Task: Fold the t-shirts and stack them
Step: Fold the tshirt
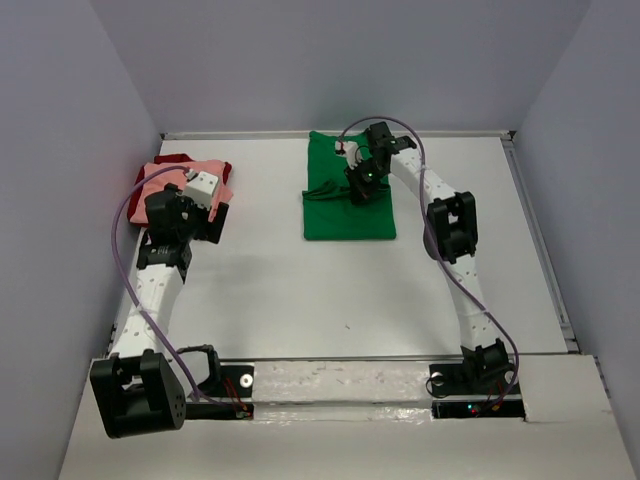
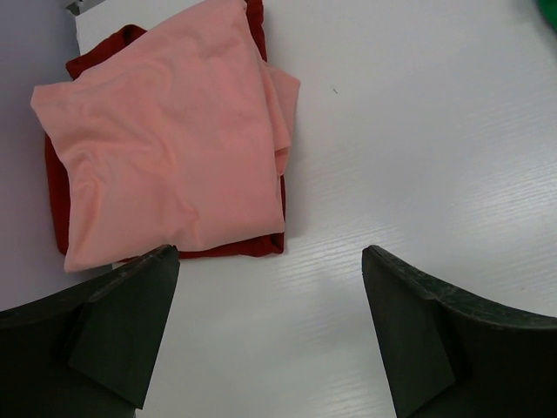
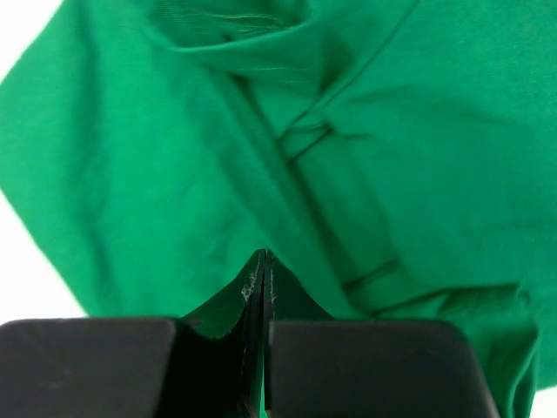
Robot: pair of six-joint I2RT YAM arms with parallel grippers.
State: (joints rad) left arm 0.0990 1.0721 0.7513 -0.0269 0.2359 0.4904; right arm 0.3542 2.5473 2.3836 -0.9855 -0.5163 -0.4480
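Your right tool (image 3: 264, 258) clenches the green t-shirt (image 1: 340, 215); the pink-on-red stack (image 2: 165, 148) lies well left, just beyond your released left tool (image 2: 270, 270).

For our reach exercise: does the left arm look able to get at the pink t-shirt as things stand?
Probably yes: the left gripper hangs open beside the pink t-shirt, which lies uncovered atop the dark red t-shirt.
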